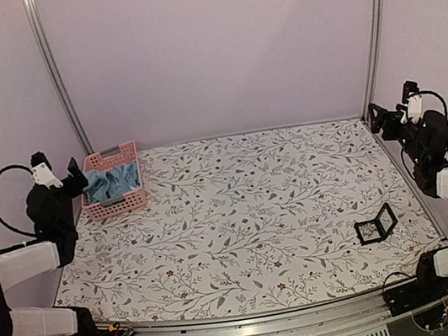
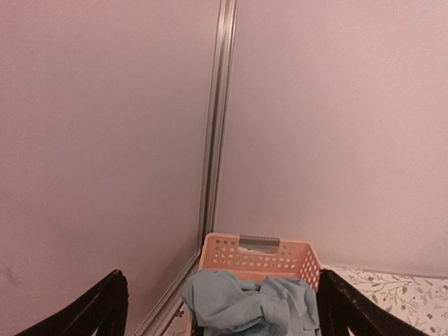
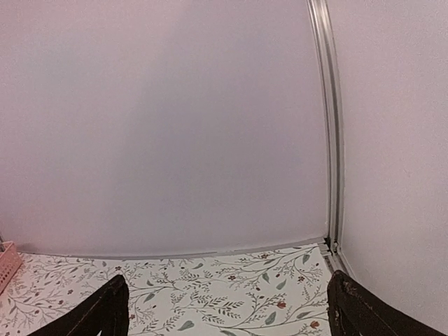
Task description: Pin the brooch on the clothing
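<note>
- Left gripper is spread wide, its two black tapered fingers empty. It is raised at the table's 9 o'clock edge and faces the basket.
- Right gripper is likewise splayed and holds nothing. It is up at the 3 o'clock edge and faces the far wall.
- Shirt: soft light-blue cloth, crumpled into loose folds, lying inside the basket.
- Basket: rigid pink plastic, rectangular, its walls pierced with rows of small round holes, with a slot handle in the far end. It sits at 10 o'clock on the table.
- Box: small and black, two thin open frames meeting at an angle. It sits at 4 o'clock, well apart from the basket.
- Brooch: too small to make out in any view.
- Table: flat, covered by a white sheet printed with grey-green vines and tiny red flowers.
- Walls: smooth plain lilac, with slim aluminium posts at the corners.
</note>
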Robot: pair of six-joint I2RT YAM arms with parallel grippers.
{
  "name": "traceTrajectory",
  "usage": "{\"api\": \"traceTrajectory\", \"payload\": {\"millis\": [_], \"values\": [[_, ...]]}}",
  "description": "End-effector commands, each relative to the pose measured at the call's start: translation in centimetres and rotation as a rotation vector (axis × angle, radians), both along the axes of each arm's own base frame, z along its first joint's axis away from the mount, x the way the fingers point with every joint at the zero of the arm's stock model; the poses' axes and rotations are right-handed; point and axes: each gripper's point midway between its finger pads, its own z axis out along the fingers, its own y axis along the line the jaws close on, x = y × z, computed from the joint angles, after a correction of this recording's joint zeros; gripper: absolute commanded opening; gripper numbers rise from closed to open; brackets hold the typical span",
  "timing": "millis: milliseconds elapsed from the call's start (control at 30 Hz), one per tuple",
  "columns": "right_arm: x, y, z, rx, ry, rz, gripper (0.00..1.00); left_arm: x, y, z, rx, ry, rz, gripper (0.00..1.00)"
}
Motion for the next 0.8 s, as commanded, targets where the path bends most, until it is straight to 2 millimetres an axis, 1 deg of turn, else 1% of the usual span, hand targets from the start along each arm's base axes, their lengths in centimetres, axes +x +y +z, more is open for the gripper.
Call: {"api": "traceTrajectory", "payload": {"millis": [0,33,100,133,167,200,233,267,333,367,467,533,633,700,767], "values": [[0.1,5.4,-1.1,0.090,0.128,0.326,0.93,1.4,-1.9,3.6,-0.013,0.056,-0.095,0.92],[0.0,6.3,-0.8,0.103,0.133,0.383,0.92,2.4,-2.3,4.0,0.001,0.102,-0.121,0.92],[0.3,7.7,-0.8,0.132,0.168,0.457,0.90,5.1,-3.5,3.3,0.018,0.264,-0.193,0.94],[0.5,8.4,-0.8,0.140,0.190,0.478,0.89,6.4,-4.2,2.4,0.018,0.358,-0.242,0.96],[0.8,8.6,-0.9,0.143,0.213,0.481,0.89,7.7,-5.1,1.2,0.017,0.450,-0.302,0.98],[0.7,9.9,-1.1,0.129,0.235,0.506,0.89,8.7,-6.1,-0.5,0.007,0.556,-0.368,0.99],[0.8,10.5,-1.4,0.122,0.255,0.513,0.89,9.4,-6.4,-2.0,-0.001,0.642,-0.393,1.00],[0.8,11.1,-1.5,0.115,0.264,0.522,0.89,10.1,-6.0,-3.4,-0.008,0.722,-0.380,1.00],[0.5,12.0,-1.8,0.114,0.276,0.547,0.89,11.6,-4.9,-5.0,0.007,0.799,-0.331,1.00],[0.3,12.4,-1.9,0.115,0.281,0.557,0.89,12.4,-4.4,-5.0,0.019,0.810,-0.302,1.00],[-0.1,13.0,-2.1,0.118,0.285,0.563,0.89,14.1,-3.9,-6.9,0.061,0.876,-0.293,1.00],[-0.2,13.0,-2.4,0.120,0.291,0.555,0.89,14.9,-4.0,-9.0,0.057,0.928,-0.298,0.98],[-0.4,13.0,-2.6,0.126,0.304,0.552,0.89,15.2,-2.9,-12.7,0.026,1.003,-0.278,0.90],[-0.6,13.1,-2.6,0.127,0.304,0.557,0.89,15.1,-2.1,-14.6,0.031,1.047,-0.230,0.81],[-0.9,13.1,-2.4,0.125,0.295,0.557,0.90,14.8,-1.3,-15.8,0.049,1.073,-0.185,0.65]]}}
